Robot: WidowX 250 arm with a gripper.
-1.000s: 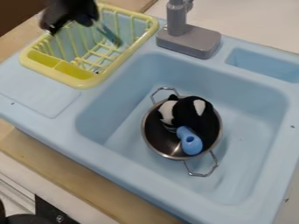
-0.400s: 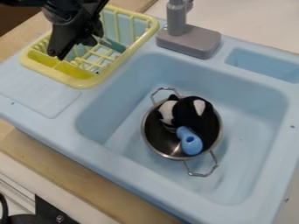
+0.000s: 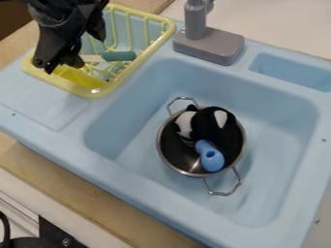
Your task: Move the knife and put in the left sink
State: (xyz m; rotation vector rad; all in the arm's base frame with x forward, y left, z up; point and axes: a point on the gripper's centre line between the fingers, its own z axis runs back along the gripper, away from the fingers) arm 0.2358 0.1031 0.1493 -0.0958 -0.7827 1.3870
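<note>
Gripper (image 3: 74, 52) hangs over the yellow dish rack (image 3: 102, 92) at the upper left of the camera view, its jaws spread apart with a gap between them. The knife (image 3: 118, 56) is at the rack too, just to the picture's right of the lower jaw. It lies almost straight across the view, with its teal handle pointing away from the gripper, toward the rack's right-hand rim. Its pale part runs back toward the gripper and meets the dark tip of that jaw in the view; whether the two touch cannot be told.

To the right of the rack stands the grey faucet (image 3: 208, 45), on the back edge of the light blue sink (image 3: 136, 150). Well apart from the knife, down in the basin, sits a metal pot (image 3: 169, 163) with two wire handles. Inside it are a black-and-white plush toy (image 3: 208, 122) and, lower in the view, a blue object (image 3: 211, 157) with a round hole.
</note>
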